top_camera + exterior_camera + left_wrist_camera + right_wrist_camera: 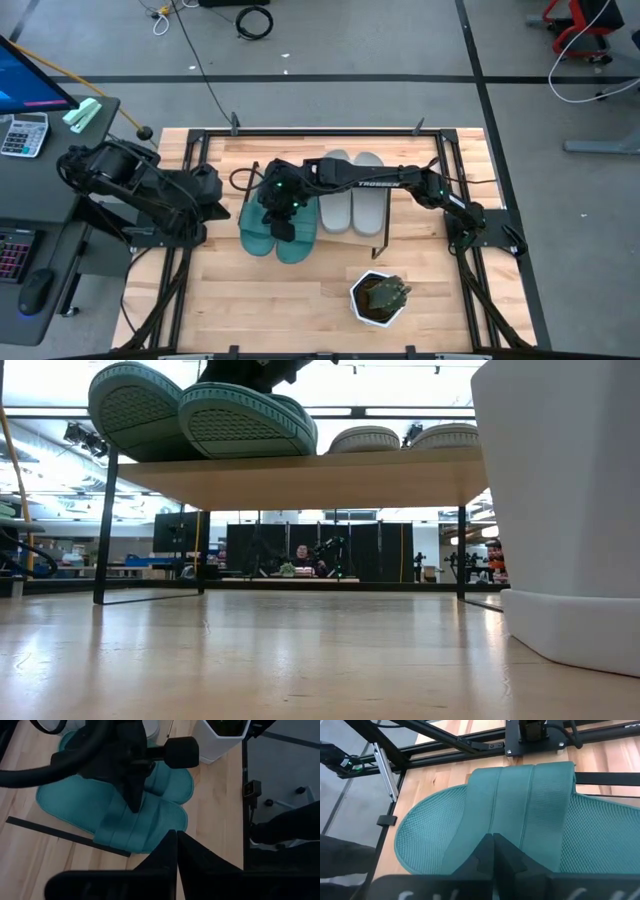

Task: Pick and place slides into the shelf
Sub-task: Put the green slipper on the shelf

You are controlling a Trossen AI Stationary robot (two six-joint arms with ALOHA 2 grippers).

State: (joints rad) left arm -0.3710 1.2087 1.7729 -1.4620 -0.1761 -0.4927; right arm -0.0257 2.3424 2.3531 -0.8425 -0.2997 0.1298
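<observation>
Your right end effector is over the shelf's 9 o'clock end, fingers fully closed, tip at the strap of the outer teal slide. Closed tips on top of the strap, nothing visibly pinched between them, so I read it as not holding. Left end effector is also fully closed and empty, parked at 9 o'clock just off the shelf.

All four slides are on the shelf: teal pair at the 9 o'clock end, grey pair beside them towards 3 o'clock.

Risks:
- Teal pair overhangs the 6 o'clock edge of the shelf. A downward push or a drag on retract could tip one onto the tabletop.
- The rubbery strap may snag a fingertip on lift-off.
- Plant pot sits near, at 5 o'clock from the shelf.

Orientation: every slide's long axis runs 12 to 6 o'clock, across the shelf, soles down. I can't tell toe from heel.
</observation>
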